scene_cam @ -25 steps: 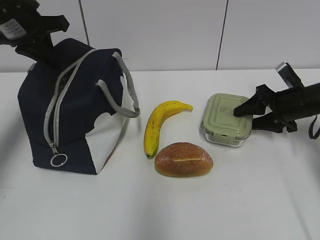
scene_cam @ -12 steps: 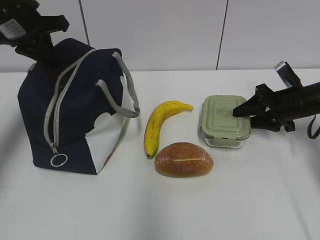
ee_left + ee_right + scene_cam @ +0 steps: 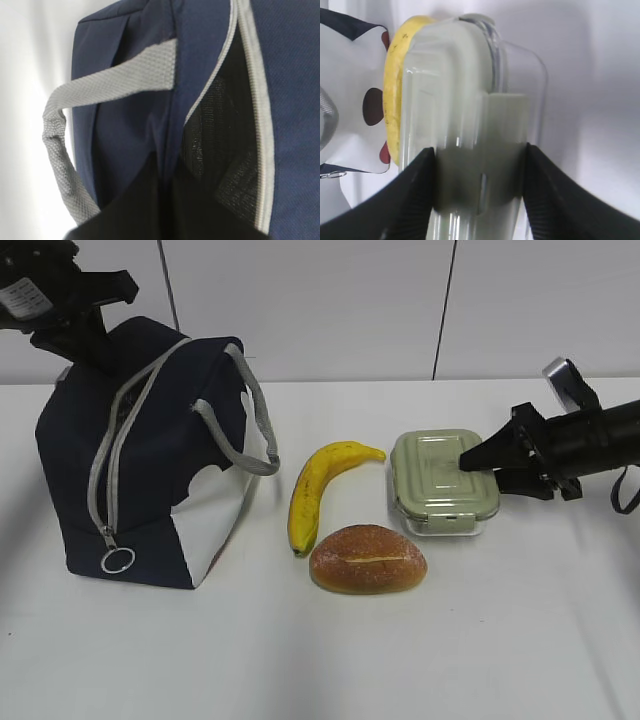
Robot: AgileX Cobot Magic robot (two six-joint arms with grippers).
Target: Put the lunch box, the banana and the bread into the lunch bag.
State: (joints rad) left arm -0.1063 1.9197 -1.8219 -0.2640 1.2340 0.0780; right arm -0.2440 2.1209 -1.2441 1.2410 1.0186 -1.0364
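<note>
The lunch bag [image 3: 150, 455] is matt navy cloth with grey woven straps; the lunch box [image 3: 443, 483] has a smooth plastic lid, clear glossy base; the surface [image 3: 420, 640] is smooth white.

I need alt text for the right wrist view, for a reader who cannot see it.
Two black jaws of the right gripper close on the near end of the lunch box, one on each side of its pale green lid. The yellow banana lies behind it on the white table.
</note>
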